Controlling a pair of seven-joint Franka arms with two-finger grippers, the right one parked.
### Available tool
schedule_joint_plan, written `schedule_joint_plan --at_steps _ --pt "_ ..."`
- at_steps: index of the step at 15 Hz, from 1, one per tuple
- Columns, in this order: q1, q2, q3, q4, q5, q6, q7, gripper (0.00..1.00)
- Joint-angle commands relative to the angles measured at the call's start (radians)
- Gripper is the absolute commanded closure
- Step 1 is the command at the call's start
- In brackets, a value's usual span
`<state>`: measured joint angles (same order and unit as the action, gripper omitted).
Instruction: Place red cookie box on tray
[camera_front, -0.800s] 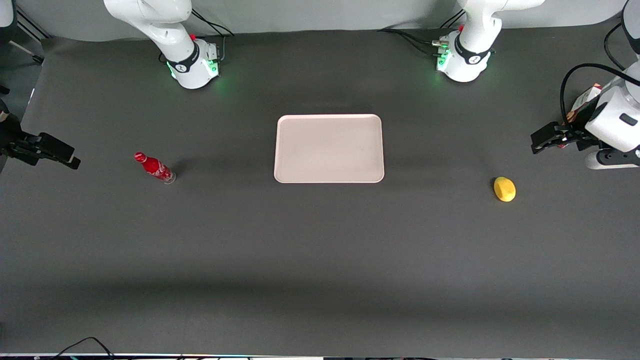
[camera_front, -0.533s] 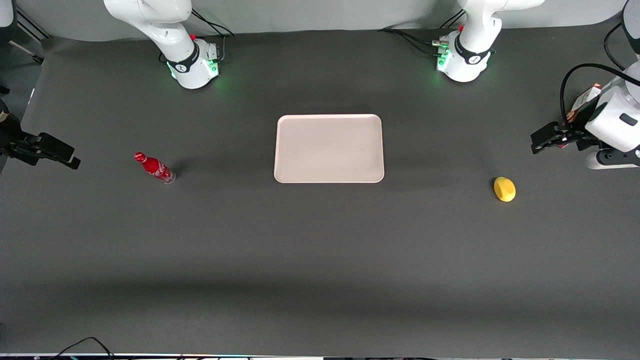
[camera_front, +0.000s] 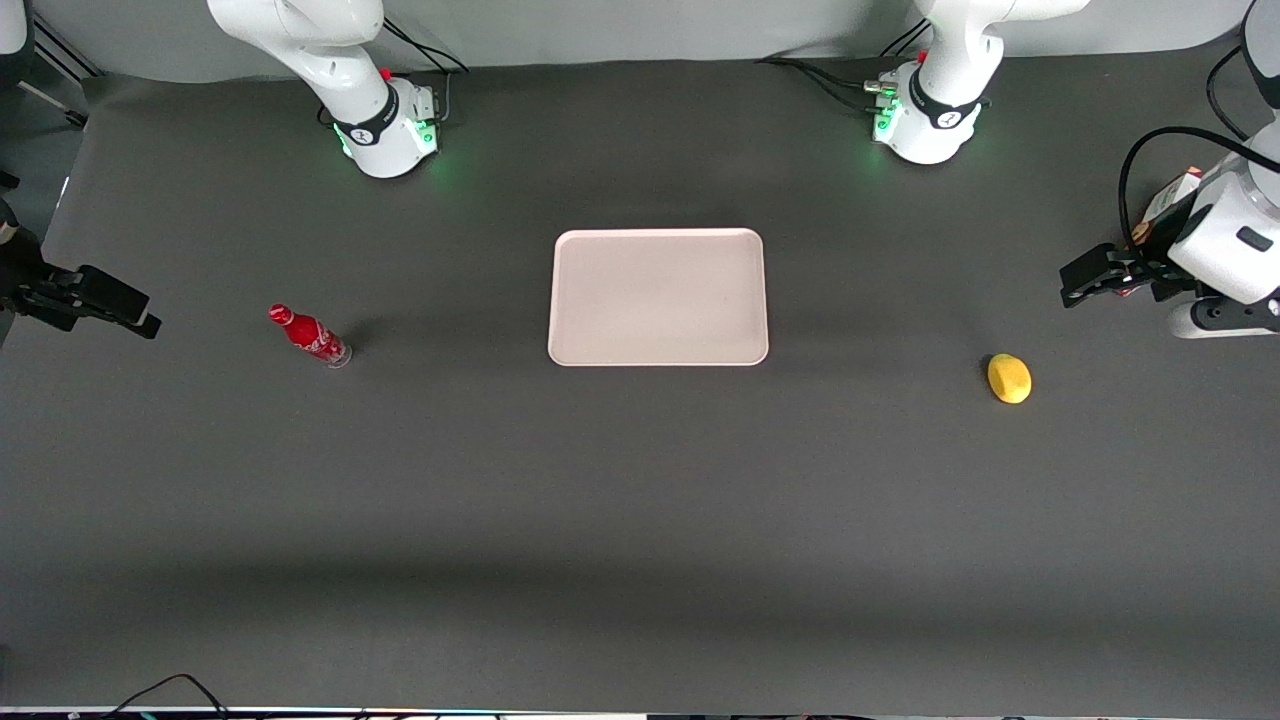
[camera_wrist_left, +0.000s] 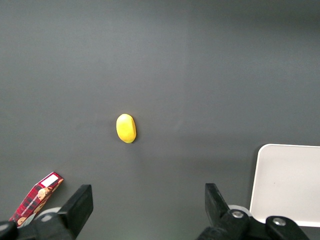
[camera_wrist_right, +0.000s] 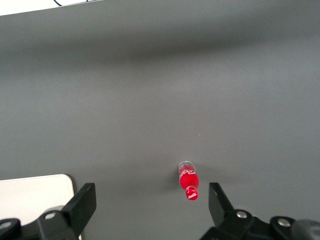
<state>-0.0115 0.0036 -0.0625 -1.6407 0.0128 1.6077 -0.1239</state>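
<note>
We locate the gripper of the working arm raised above the table at that arm's end, well apart from the tray. In the left wrist view its two fingers stand wide apart with bare table between them, and they grip nothing. The red cookie box lies near the table edge at the working arm's end, partly hidden by the arm in the front view; in the wrist view the box shows one white end flap and its cookie pictures, just beside one finger but not between the two. We find the tray lying flat at the table's centre, with nothing on it. A yellow lemon-shaped object rests between the tray and the gripper, nearer to the front camera than both. A small red soda bottle lies toward the parked arm's end of the table.
</note>
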Motion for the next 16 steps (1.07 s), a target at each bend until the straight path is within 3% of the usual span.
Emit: schedule_joint_plan --at_steps 1,16 --pt "-0.005 0.012 0.0 0.024 -0.008 -0.009 0.012 0.0" --pt "-0.008 0.024 -0.003 0.035 -0.002 -0.029 0.017 0.0"
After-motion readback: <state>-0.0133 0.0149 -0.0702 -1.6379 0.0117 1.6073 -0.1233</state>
